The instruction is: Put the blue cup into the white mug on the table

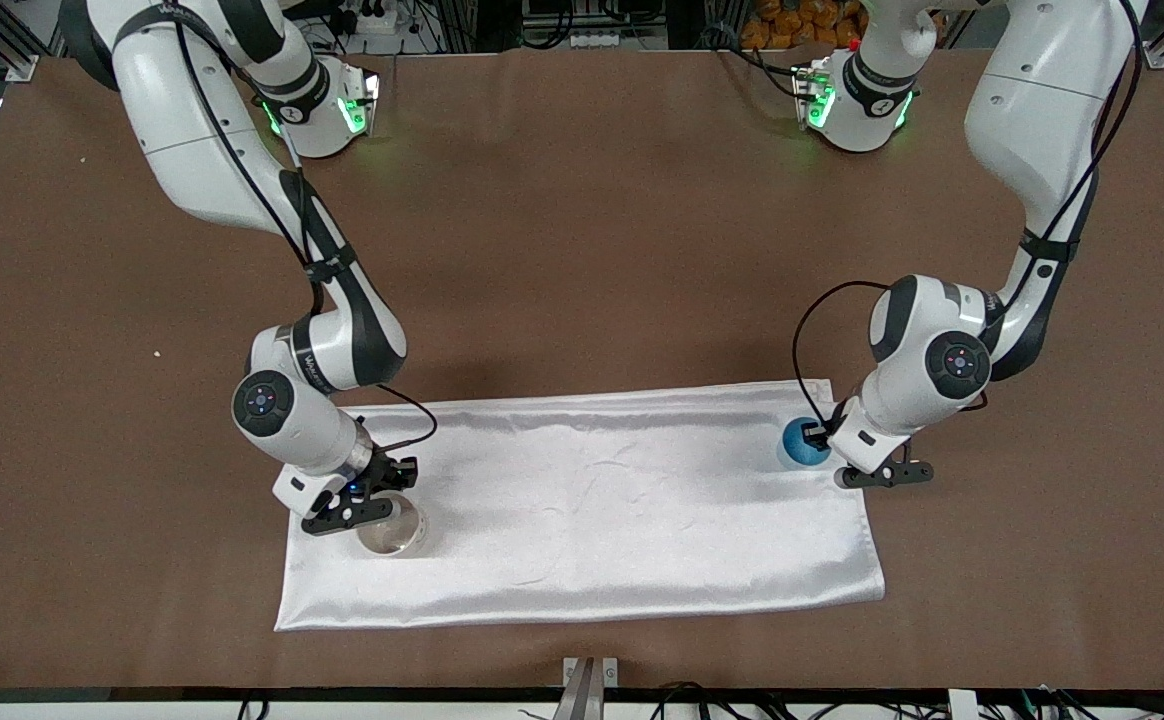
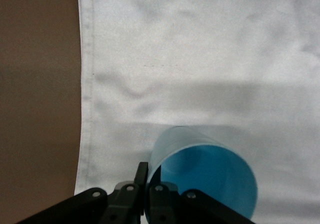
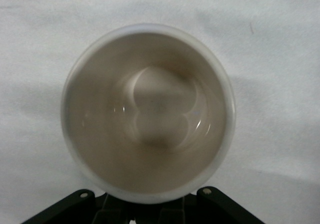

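Note:
The blue cup point(image 1: 800, 443) is on the white cloth at its corner toward the left arm's end. In the left wrist view the blue cup point(image 2: 210, 176) looks tilted and shows its inside. My left gripper point(image 1: 821, 438) is shut on its rim point(image 2: 148, 173), one finger outside the wall and one inside. The white mug point(image 1: 394, 527) is held over the cloth toward the right arm's end. The right wrist view looks straight down into its cream inside point(image 3: 147, 114). My right gripper point(image 1: 379, 500) is shut on the mug's rim. The handle is hidden.
The shiny white cloth point(image 1: 592, 505) lies across the near middle of the brown table point(image 1: 582, 250). Both arm bases stand at the edge farthest from the front camera. A small metal bracket point(image 1: 590, 680) sits at the near table edge.

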